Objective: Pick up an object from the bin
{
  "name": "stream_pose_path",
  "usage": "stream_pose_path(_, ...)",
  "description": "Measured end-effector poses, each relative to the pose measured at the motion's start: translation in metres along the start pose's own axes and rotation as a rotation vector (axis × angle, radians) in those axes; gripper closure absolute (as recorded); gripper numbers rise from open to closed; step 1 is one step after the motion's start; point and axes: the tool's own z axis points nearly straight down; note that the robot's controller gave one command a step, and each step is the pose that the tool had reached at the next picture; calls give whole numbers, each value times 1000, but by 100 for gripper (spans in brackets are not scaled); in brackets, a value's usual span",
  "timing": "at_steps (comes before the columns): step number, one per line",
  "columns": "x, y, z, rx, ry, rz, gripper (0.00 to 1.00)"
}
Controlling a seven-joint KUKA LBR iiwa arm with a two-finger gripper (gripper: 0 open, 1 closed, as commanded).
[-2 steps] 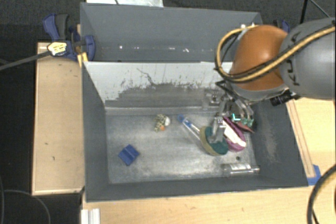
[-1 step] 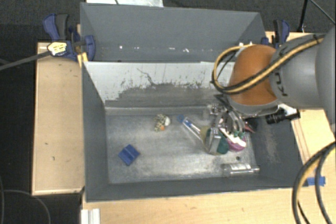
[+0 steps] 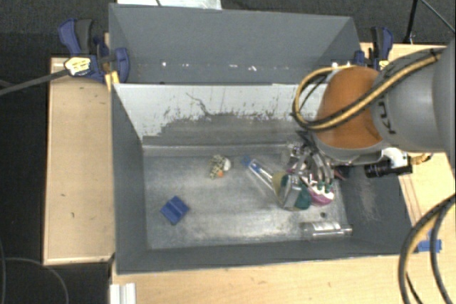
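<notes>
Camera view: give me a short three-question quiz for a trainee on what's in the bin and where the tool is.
1. True or false: the blue block lies directly under the tool.
2. Which part of the bin is the tool over in this view? A: left. B: right. C: centre.
3. Fill in: the pale crumpled thing lies to the view's ___ of the blue-capped clear tube.
Key: 1 false; 2 B; 3 left.

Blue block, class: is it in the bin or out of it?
In. The blue block lies on the bin floor, toward the view's lower left, within its walls.
</notes>
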Motion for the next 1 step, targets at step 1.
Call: stream_pose_path(1, 14, -47, 0, 3, 0, 70, 0)
